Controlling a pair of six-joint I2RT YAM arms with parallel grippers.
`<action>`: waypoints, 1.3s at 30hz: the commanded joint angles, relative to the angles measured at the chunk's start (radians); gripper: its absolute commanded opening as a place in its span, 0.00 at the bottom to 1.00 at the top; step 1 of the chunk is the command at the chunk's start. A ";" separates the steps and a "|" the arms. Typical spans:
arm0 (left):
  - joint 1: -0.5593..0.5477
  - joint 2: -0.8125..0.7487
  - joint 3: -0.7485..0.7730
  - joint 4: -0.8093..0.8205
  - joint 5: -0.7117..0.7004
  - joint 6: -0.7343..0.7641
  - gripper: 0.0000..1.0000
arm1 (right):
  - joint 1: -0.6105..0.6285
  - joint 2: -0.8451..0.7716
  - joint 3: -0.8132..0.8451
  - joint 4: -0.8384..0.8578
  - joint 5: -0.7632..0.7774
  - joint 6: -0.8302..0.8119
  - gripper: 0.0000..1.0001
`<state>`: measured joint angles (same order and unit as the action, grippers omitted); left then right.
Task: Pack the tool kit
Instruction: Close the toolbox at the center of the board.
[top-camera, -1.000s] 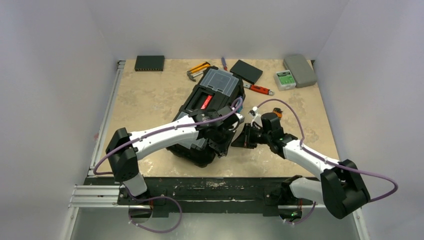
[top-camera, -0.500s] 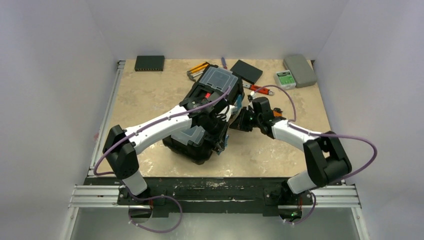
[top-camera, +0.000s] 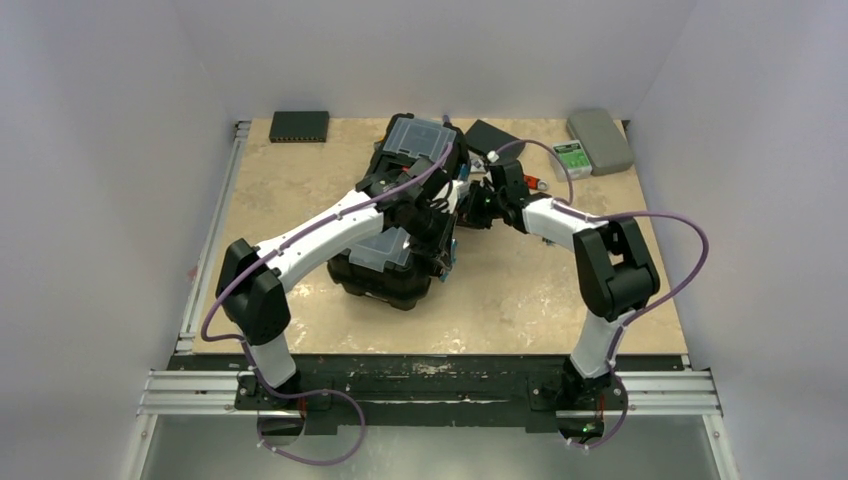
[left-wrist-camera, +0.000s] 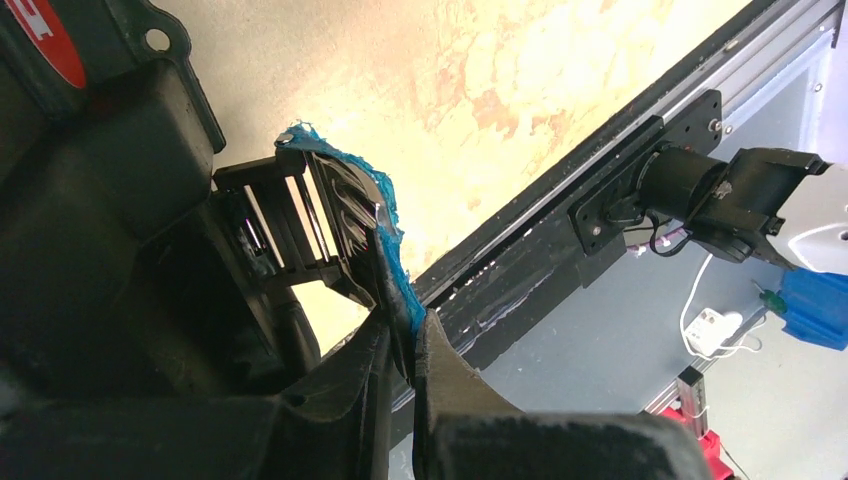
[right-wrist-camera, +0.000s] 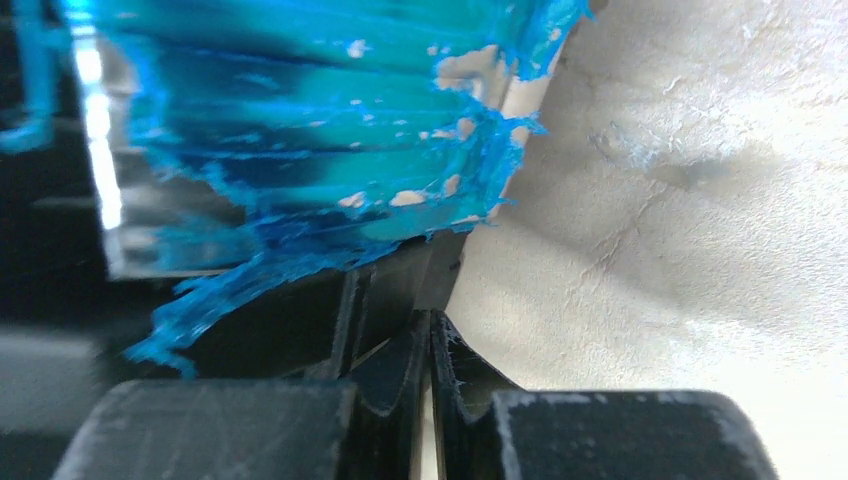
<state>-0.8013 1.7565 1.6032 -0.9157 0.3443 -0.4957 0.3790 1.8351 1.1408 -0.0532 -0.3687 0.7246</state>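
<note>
The black toolbox (top-camera: 400, 205) lies on the table with two clear-lidded compartments (top-camera: 417, 135) and a red-marked handle. My left gripper (top-camera: 447, 243) is at its right side. In the left wrist view it (left-wrist-camera: 405, 340) is shut on a blue-smeared black latch (left-wrist-camera: 335, 215) of the toolbox. My right gripper (top-camera: 467, 205) presses against the box's right side farther back. In the right wrist view it (right-wrist-camera: 430, 330) is shut and empty, just below another blue-coated latch (right-wrist-camera: 300, 130). A red-handled tool (top-camera: 532, 184) lies right of the box.
A flat black box (top-camera: 495, 136), a grey rounded case (top-camera: 600, 140) and a small clear box with green contents (top-camera: 570, 158) lie at the back right. A black switch box (top-camera: 298, 125) lies at the back left. A purple-handled tool (top-camera: 447, 120) pokes out behind the toolbox.
The toolbox has slid and turned toward the back of the table, now covering the yellow hammer. Both grippers moved back with it; the right one moved farther.
</note>
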 joint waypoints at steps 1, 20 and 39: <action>0.020 -0.003 0.051 0.063 0.000 0.061 0.00 | -0.004 -0.119 -0.023 0.047 -0.004 -0.025 0.15; 0.040 -0.049 -0.010 0.074 -0.075 0.041 0.00 | -0.035 -0.696 -0.760 0.591 -0.158 0.220 0.84; 0.042 -0.135 0.021 0.003 -0.146 0.054 0.53 | 0.097 -0.476 -0.749 0.938 -0.197 0.343 0.84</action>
<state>-0.7727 1.6913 1.5990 -0.9195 0.2962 -0.5026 0.4568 1.3624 0.3542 0.8047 -0.5621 1.0492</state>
